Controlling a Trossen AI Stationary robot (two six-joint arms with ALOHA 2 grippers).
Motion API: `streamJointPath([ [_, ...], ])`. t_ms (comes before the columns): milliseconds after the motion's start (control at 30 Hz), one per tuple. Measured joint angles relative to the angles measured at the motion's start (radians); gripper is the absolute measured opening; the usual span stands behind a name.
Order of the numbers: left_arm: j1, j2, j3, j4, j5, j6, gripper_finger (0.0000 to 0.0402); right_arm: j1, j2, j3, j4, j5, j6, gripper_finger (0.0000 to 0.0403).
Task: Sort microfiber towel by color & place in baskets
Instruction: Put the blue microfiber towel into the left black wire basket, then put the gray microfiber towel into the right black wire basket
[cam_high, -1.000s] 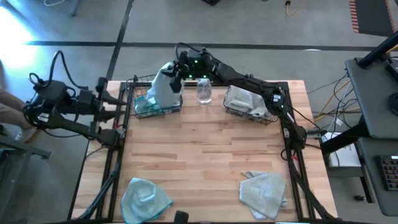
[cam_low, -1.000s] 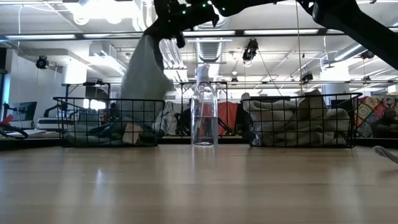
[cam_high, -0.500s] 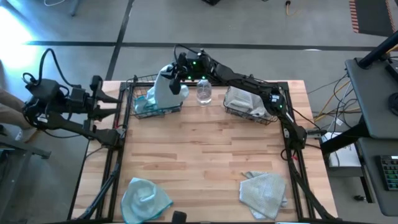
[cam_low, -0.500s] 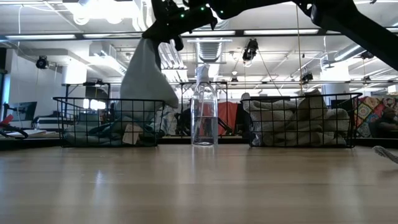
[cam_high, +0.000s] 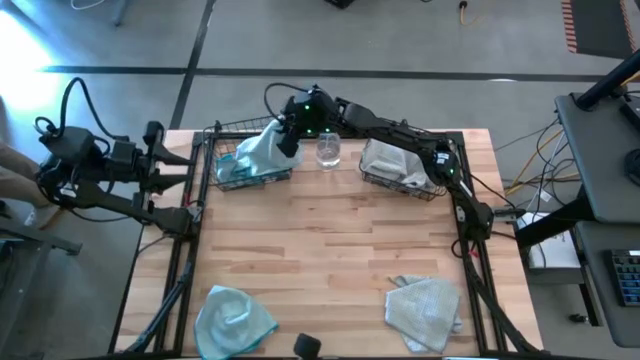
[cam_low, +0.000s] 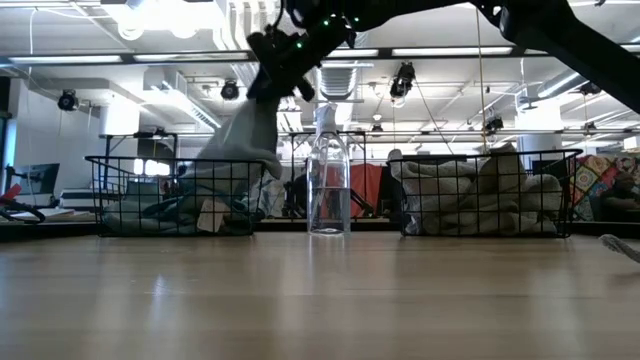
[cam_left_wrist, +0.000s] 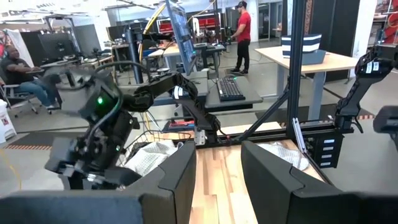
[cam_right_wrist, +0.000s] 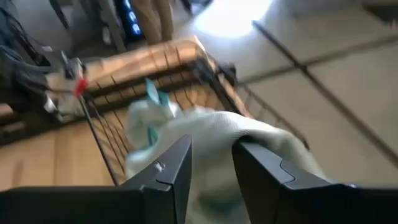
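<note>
Over the left basket (cam_high: 245, 165), right tool (cam_high: 287, 135) (fingers parted) above drooping teal towel (cam_high: 262, 150)

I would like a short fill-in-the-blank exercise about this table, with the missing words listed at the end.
1. The clear bottle stands between the two ____.
2. The right gripper is above the ____ basket.
3. Near the table's front edge lie ____ loose cloths, one blue and one grey.
4. The left gripper waits at the table's ____ edge.

Missing words: baskets; left; two; left
</note>
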Motion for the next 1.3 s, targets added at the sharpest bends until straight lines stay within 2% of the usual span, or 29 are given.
streamJointPath([
  [133, 0.0, 0.0, 0.0, 0.0, 0.0, 0.003, 0.0113, 0.004, 0.0, -0.006, -0.049, -0.01, 0.047, 0.011],
  [400, 0.0, 0.0, 0.0, 0.0, 0.0, 0.006, 0.0113, 0.033, 0.0, -0.006, -0.073, -0.214, 0.061, 0.01],
  [467, 0.0, 0.0, 0.0, 0.0, 0.0, 0.001, 0.0113, 0.042, -0.001, -0.006, -0.128, -0.247, 0.061, 0.0097],
  [567, 0.0, 0.0, 0.0, 0.0, 0.001, -0.013, 0.0113, 0.058, -0.001, -0.001, -0.313, -0.287, 0.061, 0.0093],
  [800, 0.0, 0.004, 0.0, 0.0, 0.002, -0.077, 0.0113, 0.107, -0.002, 0.001, -0.829, -0.282, 0.101, 0.0083],
  [900, 0.0, 0.012, -0.001, 0.0, 0.003, -0.109, 0.0113, 0.159, -0.002, 0.002, -0.988, -0.264, 0.132, 0.0082],
  [1067, 0.0, 0.03, -0.001, -0.005, 0.081, -0.133, 0.0113, 0.283, -0.02, -0.003, -1.003, -0.22, 0.228, 0.0082],
  [1300, -0.001, 0.059, -0.003, -0.011, 0.197, -0.138, 0.0113, 0.439, -0.032, -0.003, -1.005, -0.153, 0.442, 0.0082],
])
